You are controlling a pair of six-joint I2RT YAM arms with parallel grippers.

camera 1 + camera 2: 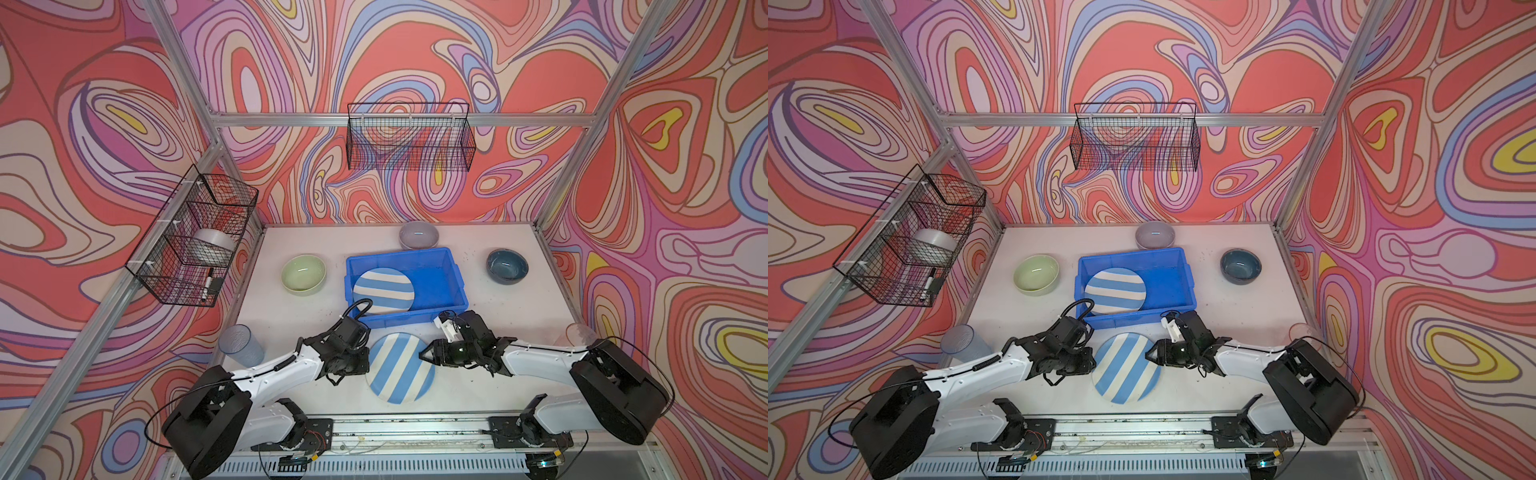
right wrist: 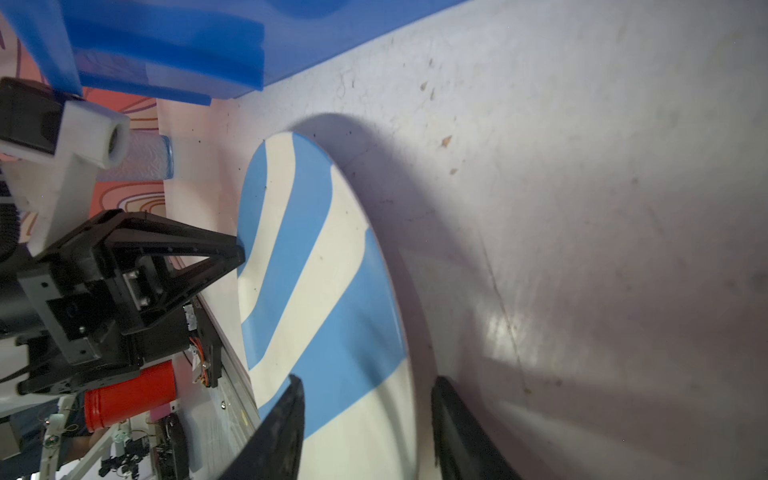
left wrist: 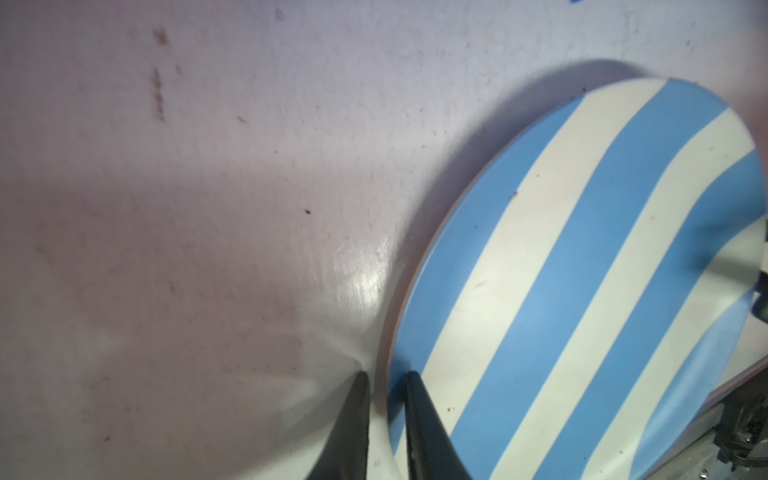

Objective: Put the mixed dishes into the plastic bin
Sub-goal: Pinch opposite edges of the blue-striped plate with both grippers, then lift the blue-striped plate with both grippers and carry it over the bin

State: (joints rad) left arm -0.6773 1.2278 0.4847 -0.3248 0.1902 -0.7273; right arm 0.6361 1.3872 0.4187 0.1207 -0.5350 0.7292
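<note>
Striped plate [image 1: 401, 368] sat lower centre, stripes ran lower left to upper right, left gripper [image 3: 387, 415] slightly open astride its rim, right gripper [image 2: 368, 377] half-open astride the opposite rim.

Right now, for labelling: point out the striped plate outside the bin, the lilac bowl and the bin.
striped plate outside the bin [image 1: 401, 369], in a top view: centre.
lilac bowl [image 1: 419, 235], in a top view: inside.
bin [image 1: 436, 282], in a top view: bare floor.

White table [image 1: 478, 386]: bin [image 1: 415, 319], green bowl [image 1: 303, 274], lilac bowl [image 1: 419, 235], teal bowl [image 1: 507, 266], tumbler [image 1: 241, 345]
</note>
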